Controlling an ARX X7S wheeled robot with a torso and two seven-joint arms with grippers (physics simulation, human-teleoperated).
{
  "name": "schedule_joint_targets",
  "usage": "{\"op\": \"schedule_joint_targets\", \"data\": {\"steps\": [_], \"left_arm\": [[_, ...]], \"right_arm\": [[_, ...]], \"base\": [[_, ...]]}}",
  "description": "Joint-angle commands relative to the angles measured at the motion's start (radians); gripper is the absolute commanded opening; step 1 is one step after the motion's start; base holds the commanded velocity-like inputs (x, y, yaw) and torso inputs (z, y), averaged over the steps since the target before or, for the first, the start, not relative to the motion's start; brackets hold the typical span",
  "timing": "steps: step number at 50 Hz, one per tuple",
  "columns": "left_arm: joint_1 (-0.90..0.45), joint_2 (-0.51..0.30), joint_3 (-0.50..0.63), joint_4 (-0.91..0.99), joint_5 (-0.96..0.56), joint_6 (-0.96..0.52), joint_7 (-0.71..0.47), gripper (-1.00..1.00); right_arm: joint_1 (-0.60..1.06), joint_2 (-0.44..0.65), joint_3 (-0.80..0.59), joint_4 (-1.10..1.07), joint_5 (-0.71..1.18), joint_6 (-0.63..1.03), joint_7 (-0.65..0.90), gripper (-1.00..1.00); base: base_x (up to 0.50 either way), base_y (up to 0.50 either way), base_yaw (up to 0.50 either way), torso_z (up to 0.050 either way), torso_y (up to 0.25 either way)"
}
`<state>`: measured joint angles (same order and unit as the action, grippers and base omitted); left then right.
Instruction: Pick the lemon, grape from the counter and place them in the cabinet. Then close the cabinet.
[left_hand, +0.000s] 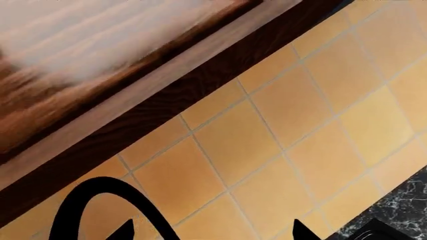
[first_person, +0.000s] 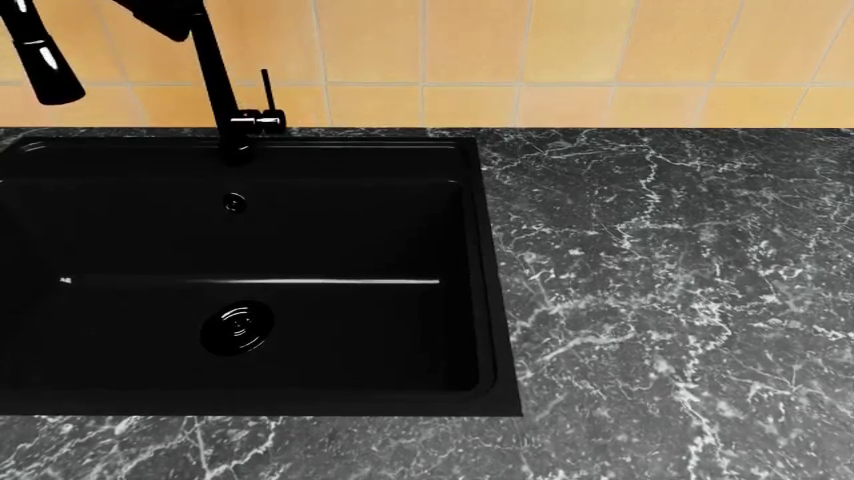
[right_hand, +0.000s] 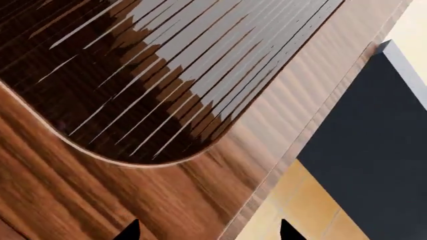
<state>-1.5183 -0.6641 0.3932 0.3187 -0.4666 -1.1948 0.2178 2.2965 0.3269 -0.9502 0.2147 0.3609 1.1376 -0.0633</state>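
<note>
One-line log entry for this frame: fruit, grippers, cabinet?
lemon, grape: not in view | counter: bare beside sink | left gripper: open, empty | right gripper: open, facing cabinet door

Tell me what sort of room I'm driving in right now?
Almost certainly a kitchen: a black sink with a tall tap set in a marble counter, orange wall tiles behind it, and a wooden cabinet close to the right wrist camera.

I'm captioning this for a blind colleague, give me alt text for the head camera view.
A glossy black sink basin with a tall black faucet sits in a dark, white-veined marble counter, backed by orange wall tiles. No lemon, grape or pincer shows here.
</note>
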Motion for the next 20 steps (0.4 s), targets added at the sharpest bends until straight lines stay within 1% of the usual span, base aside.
{"op": "schedule_joint_targets", "data": {"steps": [1,7,16,20], "left_arm": [[-0.005,-0.003,-0.023,-0.012,0.013,0.001,-0.029,1.0],[-0.003,-0.016,-0.04,0.019,0.007,-0.023,-0.043,1.0],[0.046,-0.067,-0.057,0.109,-0.002,-0.066,-0.065,1.0],[0.069,-0.079,-0.085,0.162,-0.018,-0.09,-0.078,1.0]], "right_arm": [[-0.037,0.112,0.1,-0.252,0.021,0.141,0.066,1.0],[-0.088,0.171,0.156,-0.375,0.035,0.206,0.111,1.0],[-0.189,0.266,0.254,-0.519,0.05,0.277,0.178,1.0],[-0.239,0.31,0.292,-0.565,0.052,0.315,0.207,1.0]], "base": [[0.0,0.0,0.0,0.0,0.0],[0.0,0.0,0.0,0.0,0.0],[0.0,0.0,0.0,0.0,0.0],[0.0,0.0,0.0,0.0,0.0]]}}
